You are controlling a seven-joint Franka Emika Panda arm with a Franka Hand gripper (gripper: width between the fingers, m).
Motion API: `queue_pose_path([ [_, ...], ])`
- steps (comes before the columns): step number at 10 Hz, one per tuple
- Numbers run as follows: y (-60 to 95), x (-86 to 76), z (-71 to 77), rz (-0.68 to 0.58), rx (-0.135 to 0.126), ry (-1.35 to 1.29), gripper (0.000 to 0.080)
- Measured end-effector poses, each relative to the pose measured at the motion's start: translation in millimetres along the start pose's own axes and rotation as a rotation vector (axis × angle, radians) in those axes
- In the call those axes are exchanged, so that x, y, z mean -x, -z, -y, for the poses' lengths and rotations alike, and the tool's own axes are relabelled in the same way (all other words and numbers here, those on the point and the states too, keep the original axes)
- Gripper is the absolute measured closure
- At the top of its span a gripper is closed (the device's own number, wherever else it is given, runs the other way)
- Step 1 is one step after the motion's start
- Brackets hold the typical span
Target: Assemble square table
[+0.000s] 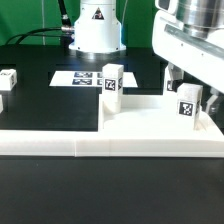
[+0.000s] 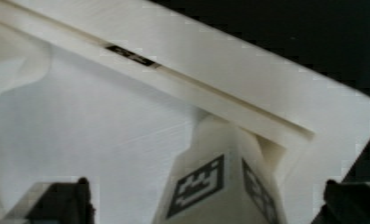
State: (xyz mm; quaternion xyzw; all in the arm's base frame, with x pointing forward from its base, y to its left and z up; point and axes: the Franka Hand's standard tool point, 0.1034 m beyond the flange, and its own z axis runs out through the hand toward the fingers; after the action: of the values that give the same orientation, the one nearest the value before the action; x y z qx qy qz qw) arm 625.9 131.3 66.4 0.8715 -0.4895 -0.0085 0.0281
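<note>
The white square tabletop (image 1: 150, 115) lies flat against the low white wall. One white tagged leg (image 1: 111, 82) stands upright at its far corner on the exterior view's left. A second tagged leg (image 1: 188, 104) stands at the corner on the exterior view's right. My gripper (image 1: 192, 88) hangs over this second leg. In the wrist view the leg (image 2: 217, 180) stands on the tabletop (image 2: 93, 130), midway between my gripper's (image 2: 207, 205) two dark fingertips (image 2: 61, 200). The fingers are wide apart with gaps on both sides, so the gripper is open.
The long low white wall (image 1: 100, 146) runs along the front of the tabletop. The marker board (image 1: 80, 77) lies behind, before the robot base (image 1: 95, 30). Two more tagged legs (image 1: 9, 78) sit on the black table at the exterior view's far left.
</note>
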Motion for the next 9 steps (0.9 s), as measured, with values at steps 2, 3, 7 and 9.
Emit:
queue_pose_path([
  [2,-3.7,4.7,4.8,-0.023,-0.041,0.138,0.0151],
  [3,-6.1,9.5,5.0,-0.023,-0.04,0.178,0.0151],
  [7,-10.4,1.0,-3.1,-0.03,-0.022,0.432,0.0151],
  [9,-2.0,-19.0,-11.7,-0.032,-0.028,0.605,0.0151],
])
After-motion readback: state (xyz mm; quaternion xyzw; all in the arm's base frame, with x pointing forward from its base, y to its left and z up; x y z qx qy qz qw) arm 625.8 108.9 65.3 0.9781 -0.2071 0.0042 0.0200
